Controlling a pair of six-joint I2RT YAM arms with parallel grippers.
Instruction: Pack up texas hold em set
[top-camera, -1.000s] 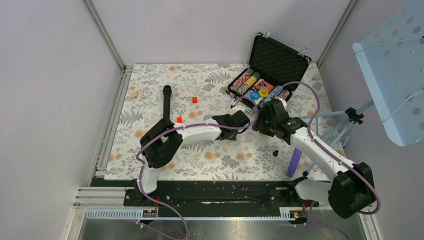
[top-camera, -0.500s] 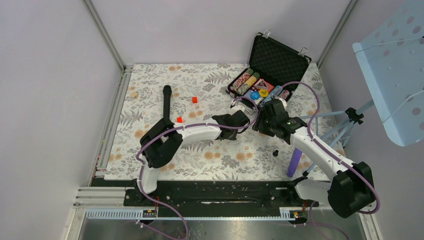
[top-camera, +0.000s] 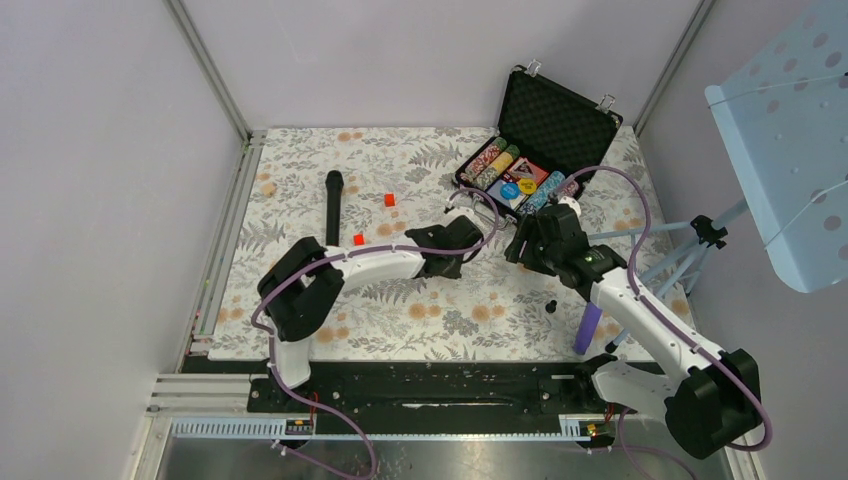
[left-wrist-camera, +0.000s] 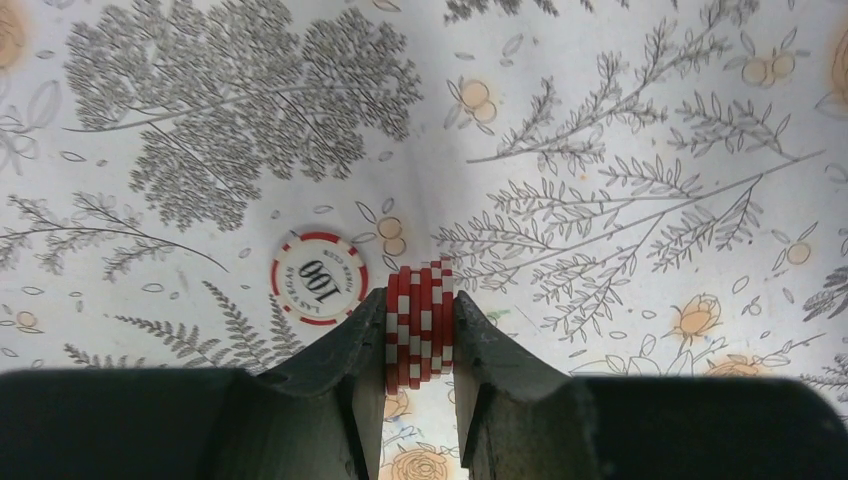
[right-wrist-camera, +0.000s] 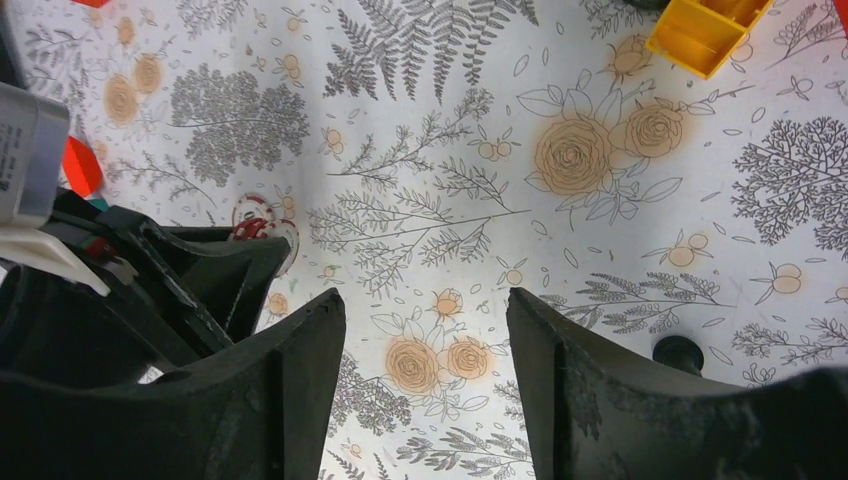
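The floral-clothed table (top-camera: 300, 170) carries an open case (top-camera: 560, 115) at far right, a microphone (top-camera: 332, 205) left of centre, two red blocks (top-camera: 389, 200) just right of it, and one chip (left-wrist-camera: 319, 278) lying flat.

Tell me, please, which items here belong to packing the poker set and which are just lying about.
For the job: open briefcase; chips stowed in it; red chip stack in the left gripper; loose chip lying flat.
Lying about: black microphone; red blocks.
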